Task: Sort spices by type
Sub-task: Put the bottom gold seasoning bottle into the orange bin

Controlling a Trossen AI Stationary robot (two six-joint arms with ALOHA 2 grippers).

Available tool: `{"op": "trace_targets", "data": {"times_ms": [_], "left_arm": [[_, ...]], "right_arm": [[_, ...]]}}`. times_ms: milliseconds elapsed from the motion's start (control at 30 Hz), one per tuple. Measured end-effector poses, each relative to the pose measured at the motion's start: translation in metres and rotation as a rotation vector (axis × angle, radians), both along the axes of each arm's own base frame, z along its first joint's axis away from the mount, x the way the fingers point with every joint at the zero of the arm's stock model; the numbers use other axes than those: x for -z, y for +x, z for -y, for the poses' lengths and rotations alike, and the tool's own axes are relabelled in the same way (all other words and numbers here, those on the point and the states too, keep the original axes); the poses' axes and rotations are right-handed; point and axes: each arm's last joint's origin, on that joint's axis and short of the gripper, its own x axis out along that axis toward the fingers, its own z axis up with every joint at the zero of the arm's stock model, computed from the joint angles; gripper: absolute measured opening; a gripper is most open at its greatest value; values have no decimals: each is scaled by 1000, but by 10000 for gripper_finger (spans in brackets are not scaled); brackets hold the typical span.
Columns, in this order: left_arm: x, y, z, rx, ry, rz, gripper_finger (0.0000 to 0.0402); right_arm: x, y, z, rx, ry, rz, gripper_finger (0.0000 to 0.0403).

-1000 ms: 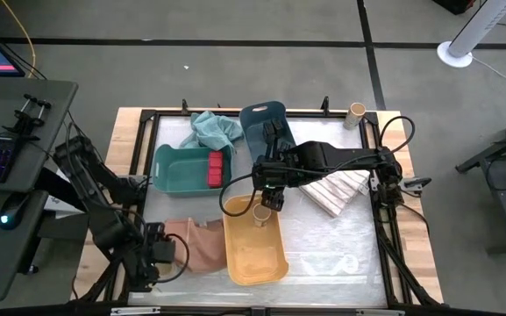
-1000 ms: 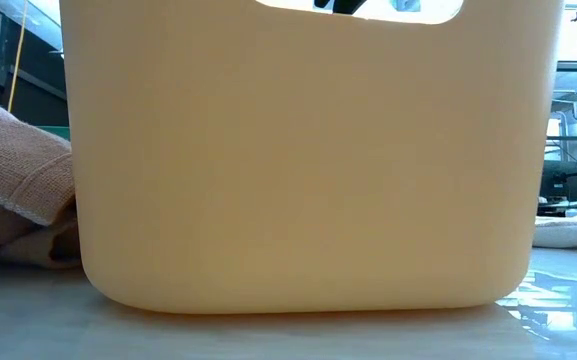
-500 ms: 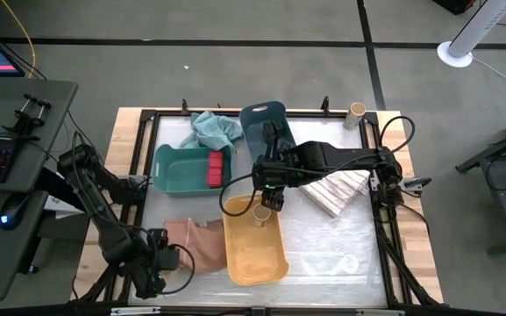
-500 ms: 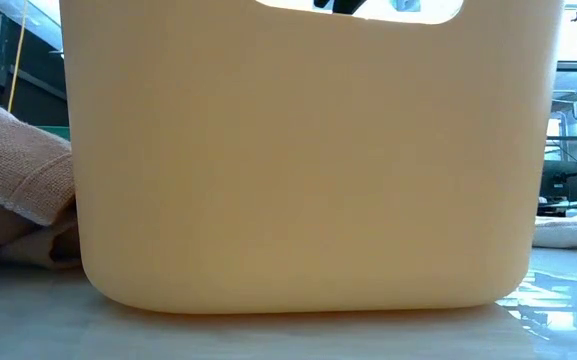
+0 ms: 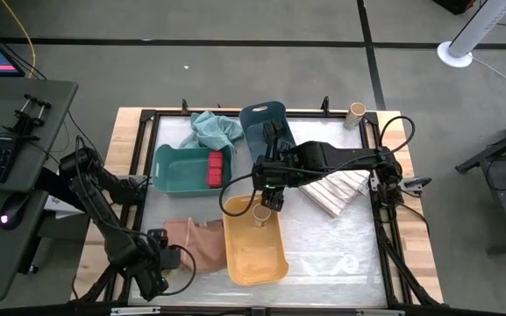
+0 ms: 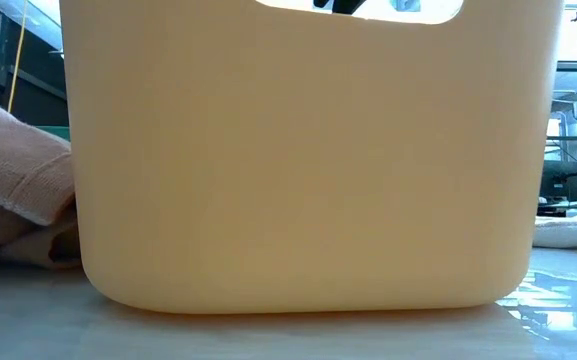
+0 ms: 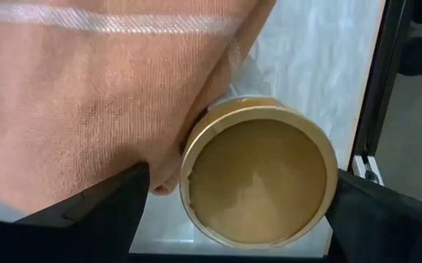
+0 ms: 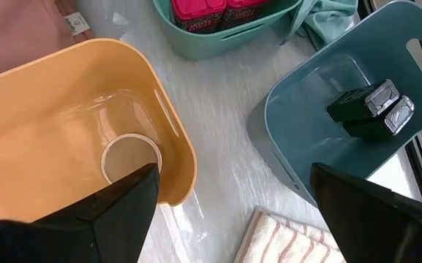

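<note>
left of the yellow plastic bin [image 5: 254,246], the left gripper [image 5: 160,261] straddles a round tan jar [image 7: 258,172] beside the pink cloth [image 5: 193,241], fingers spread, not clamped. over the bin's far end, the right gripper [image 5: 268,198] stands released above another tan jar [image 8: 130,158] inside.

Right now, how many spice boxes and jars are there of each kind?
Red boxes: 2
Dark grey boxes: 2
Tan round jars: 3
Total: 7
</note>
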Motion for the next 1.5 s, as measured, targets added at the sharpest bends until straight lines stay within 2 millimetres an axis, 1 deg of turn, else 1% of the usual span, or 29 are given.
{"op": "trace_targets", "data": {"times_ms": [133,233,333,500,633,700,833,933,1000,1100,1133,1200,1267,1367,1500], "left_arm": [[0,0,2,3,-2,32,368],[0,-1,4,11,1,55,356],[-1,-2,5,3,1,62,322],[-1,-5,7,-10,-9,61,233],[-7,-6,7,12,-30,19,230],[-21,-10,3,55,-47,-4,230],[-65,-20,-11,195,-106,28,230],[-108,-24,-34,194,-158,152,230],[-133,-23,-55,123,-143,271,230],[-158,-10,-88,-52,-49,421,230],[-165,-3,-97,-84,-20,465,230],[-171,14,-113,-90,47,523,230],[-169,36,-123,-62,103,549,230],[-159,74,-128,19,133,574,230],[-132,116,-132,88,198,507,230]], "right_arm": [[0,0,0,0,0,0,350],[0,0,0,1,-2,1,350],[0,0,0,1,-3,1,350],[0,0,0,1,-3,0,350],[0,0,0,-2,-5,-1,350],[0,0,0,-12,-17,-3,350],[-1,-1,1,-35,-30,-13,350],[-6,-7,2,-33,-30,-16,350],[-13,-13,3,-24,-24,8,350],[-26,-24,3,15,-12,58,350],[-30,-28,3,32,-9,78,350],[-37,-36,4,62,-3,111,350],[-44,-42,5,92,1,144,350],[-51,-49,6,124,6,174,350],[-53,-51,7,142,3,190,350]]}}
